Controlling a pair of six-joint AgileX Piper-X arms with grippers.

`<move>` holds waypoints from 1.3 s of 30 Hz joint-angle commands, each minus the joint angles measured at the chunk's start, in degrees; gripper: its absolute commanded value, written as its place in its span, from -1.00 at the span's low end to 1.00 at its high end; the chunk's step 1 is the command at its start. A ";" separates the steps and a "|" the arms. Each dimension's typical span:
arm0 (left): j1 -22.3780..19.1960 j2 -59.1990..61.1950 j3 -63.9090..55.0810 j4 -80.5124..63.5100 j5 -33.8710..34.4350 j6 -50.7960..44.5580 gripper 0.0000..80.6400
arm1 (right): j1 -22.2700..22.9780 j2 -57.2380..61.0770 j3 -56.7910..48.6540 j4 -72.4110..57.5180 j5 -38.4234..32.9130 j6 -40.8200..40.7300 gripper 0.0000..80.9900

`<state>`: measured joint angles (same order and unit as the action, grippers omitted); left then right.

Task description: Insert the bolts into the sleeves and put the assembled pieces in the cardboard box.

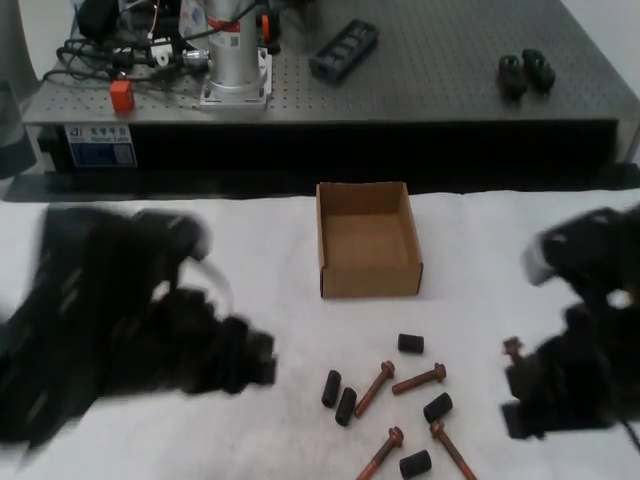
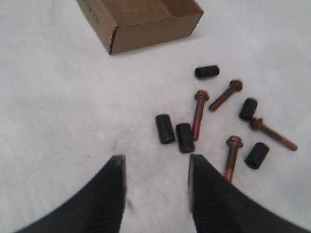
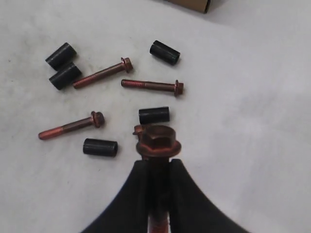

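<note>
White cloth (image 1: 470,230) under cardboard box (image 1: 370,281), perforated metal table (image 1: 440,70) behind

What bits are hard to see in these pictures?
Left wrist view: the cardboard box is cut off by the top edge.
Right wrist view: the held bolt's head covers another bolt.
High view: both arms are blurred.

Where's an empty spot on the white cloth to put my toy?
Bare cloth lies between the cardboard box and the left gripper, and between the box and the right gripper. It is crowded on the box's near side, where bolts and sleeves lie scattered.
</note>
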<state>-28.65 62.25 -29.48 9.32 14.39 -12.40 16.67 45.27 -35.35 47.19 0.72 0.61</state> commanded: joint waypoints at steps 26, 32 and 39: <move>-8.97 50.75 -49.15 35.22 -7.83 8.70 -0.09 | -0.20 -9.96 3.25 2.10 -0.72 6.69 -1.00; -8.97 52.78 -49.15 36.55 -5.38 8.70 -0.09 | -0.20 -9.96 3.25 1.36 -1.56 6.69 -1.00; -9.53 54.93 -49.15 38.32 -5.08 8.70 -0.30 | -0.20 -9.96 3.25 1.22 -1.56 6.69 -1.00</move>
<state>-37.69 115.41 -78.87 46.28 8.94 -4.56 16.67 35.65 -31.86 49.23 -0.52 7.05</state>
